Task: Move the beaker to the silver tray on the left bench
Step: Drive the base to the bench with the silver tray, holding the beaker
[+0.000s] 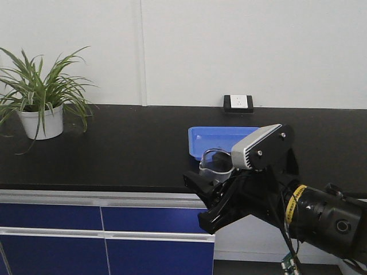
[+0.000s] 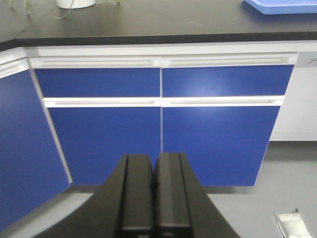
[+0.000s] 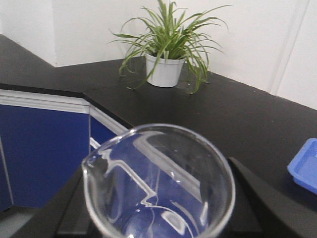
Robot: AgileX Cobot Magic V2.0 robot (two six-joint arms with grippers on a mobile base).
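Note:
My right gripper (image 1: 217, 179) is shut on the beaker (image 1: 215, 162), a small clear glass one. It hangs in the air just in front of the black counter's front edge. In the right wrist view the beaker (image 3: 158, 178) fills the lower middle, its pouring lip to the left, with a black finger (image 3: 250, 196) on each side. The left gripper (image 2: 154, 171) is shut on nothing and faces the blue cabinet doors. The left bench (image 3: 22, 62) shows as black worktop past the corner at far left. The silver tray is out of view.
A bright blue plastic tray (image 1: 221, 139) lies on the black counter (image 1: 126, 149) just behind the beaker, below a wall socket (image 1: 238, 103). A potted plant (image 1: 40, 109) stands at the counter's left end. Blue cabinet doors (image 2: 163, 124) run under the counter.

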